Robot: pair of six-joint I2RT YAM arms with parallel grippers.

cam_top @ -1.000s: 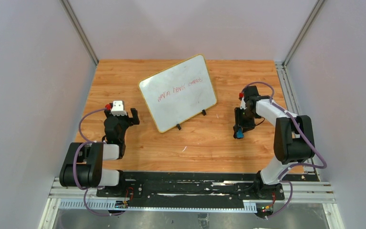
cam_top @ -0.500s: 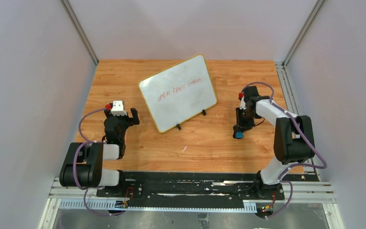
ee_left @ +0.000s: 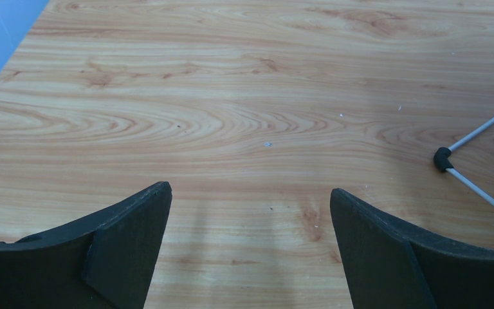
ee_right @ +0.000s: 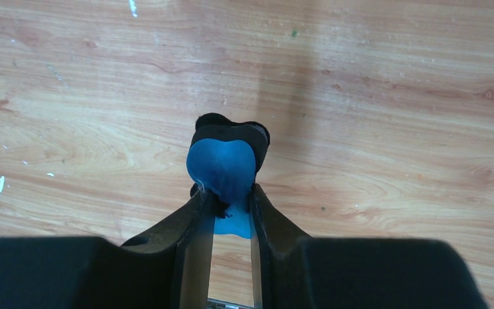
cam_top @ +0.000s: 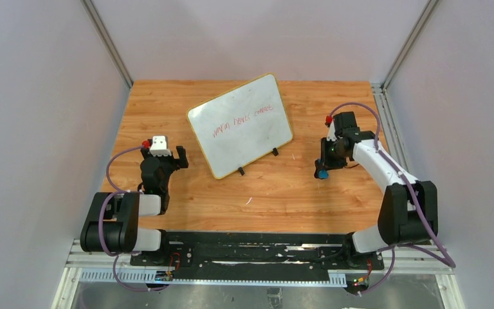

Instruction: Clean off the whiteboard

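Top: whiteboard (cam_top: 240, 125) was flat glossy white with a yellow rim, rounded corners and faint red scrawl, skewed, ahead-left of right gripper (cam_top: 322, 171) and ahead-right of left gripper (cam_top: 164, 154).
Left wrist: jaws spread wide, nothing held, over wood-grain table (ee_left: 231, 96).
Right wrist: jaws clamped on rounded blue-and-black eraser (ee_right: 224, 168).

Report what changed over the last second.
The right arm drew its elbow back toward the near edge while the right end effector, still shut on the blue eraser, edged slightly farther up the view. The left end effector, open, and the whiteboard with its red writing stayed put.
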